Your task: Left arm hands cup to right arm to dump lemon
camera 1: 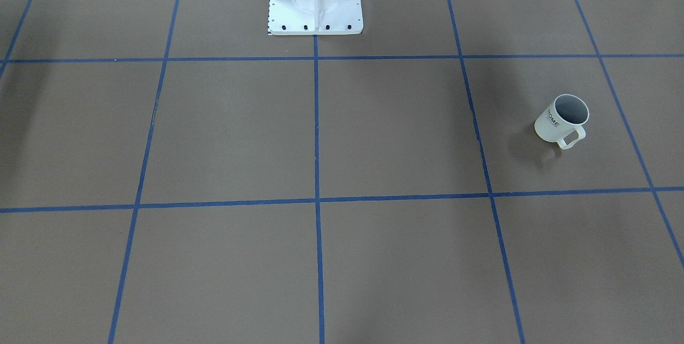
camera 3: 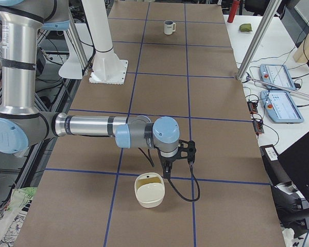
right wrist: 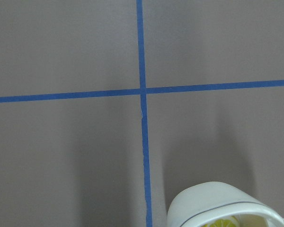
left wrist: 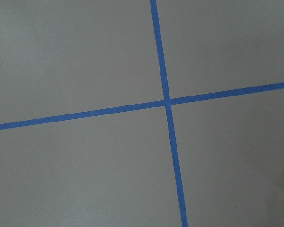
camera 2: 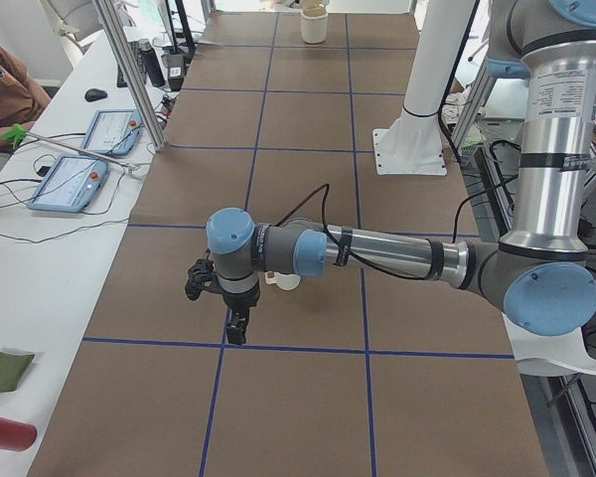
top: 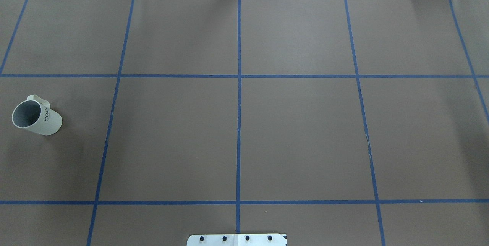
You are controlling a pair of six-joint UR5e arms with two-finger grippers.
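Note:
The cup (camera 1: 561,119) is a white mug with "HOME" on its side. It stands upright on the brown table on my left side, and also shows in the overhead view (top: 36,118). Its grey inside shows no lemon from these angles. In the exterior left view my left gripper (camera 2: 236,334) hangs just in front of the cup (camera 2: 286,282). It is open. In the exterior right view my right gripper (camera 3: 167,172) hangs over the table, far from the cup (camera 3: 169,27). It is open. Neither wrist view shows fingers.
A cream container (camera 3: 149,190) with something yellow inside (right wrist: 222,222) stands right by my right gripper. The white robot pedestal (camera 1: 315,2) stands at the table's middle edge. Metal posts (camera 2: 129,70) and tablets (camera 2: 70,182) line the operators' side.

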